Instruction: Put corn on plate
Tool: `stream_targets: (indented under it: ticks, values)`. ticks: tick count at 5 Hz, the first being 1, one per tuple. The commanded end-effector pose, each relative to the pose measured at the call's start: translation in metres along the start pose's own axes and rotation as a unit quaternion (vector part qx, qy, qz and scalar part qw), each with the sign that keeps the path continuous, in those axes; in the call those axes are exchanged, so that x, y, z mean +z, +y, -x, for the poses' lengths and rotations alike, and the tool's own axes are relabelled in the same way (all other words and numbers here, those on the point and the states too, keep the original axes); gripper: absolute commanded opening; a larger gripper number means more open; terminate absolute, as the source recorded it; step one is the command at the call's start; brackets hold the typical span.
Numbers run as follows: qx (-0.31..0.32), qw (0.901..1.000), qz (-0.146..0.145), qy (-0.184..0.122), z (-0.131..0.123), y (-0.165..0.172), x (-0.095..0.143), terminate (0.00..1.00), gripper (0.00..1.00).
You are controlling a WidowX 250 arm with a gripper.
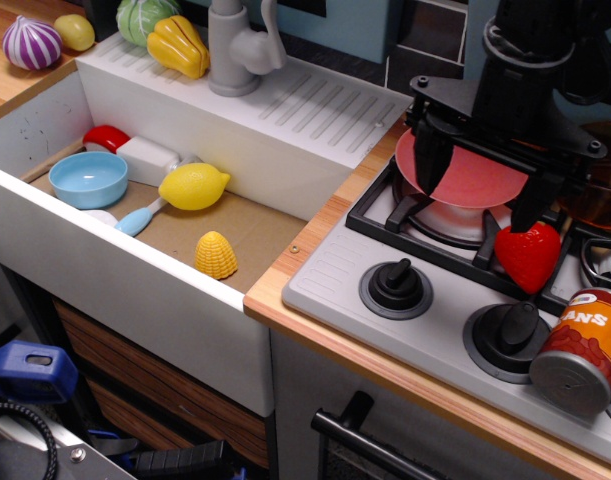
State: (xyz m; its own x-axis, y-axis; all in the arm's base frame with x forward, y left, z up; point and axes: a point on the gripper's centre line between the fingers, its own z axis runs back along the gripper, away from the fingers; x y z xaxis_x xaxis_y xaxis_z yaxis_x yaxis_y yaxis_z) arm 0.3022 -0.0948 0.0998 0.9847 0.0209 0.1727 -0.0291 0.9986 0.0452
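Your small yellow bumpy plastic corn [216, 254] lies on the sink floor, just below the smooth yellow lemon [194, 186]. Your black end effector [480, 185] hangs spread over the round pink-red plastic plate [463, 178] on the stove burner, pinching nothing, well apart from the corn.

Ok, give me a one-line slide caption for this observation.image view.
Corn lies in the sink near the lemon; gripper hovers above the pink plate on the stove.
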Motion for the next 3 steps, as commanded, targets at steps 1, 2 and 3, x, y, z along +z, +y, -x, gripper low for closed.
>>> stream_targets:
  ticks: [1, 2, 3]
  values:
    - [0.000, 1.0000, 0.000, 0.000, 0.000, 0.000, 0.000, 0.00, 1.00]
    - [-0.008, 0.9991, -0.039, 0.016, -0.001, 0.039, 0.014, 0.00, 1.00]
    - [-0.037, 0.9962, -0.070, 0.037, -0.008, 0.078, 0.017, 0.00, 1.00]
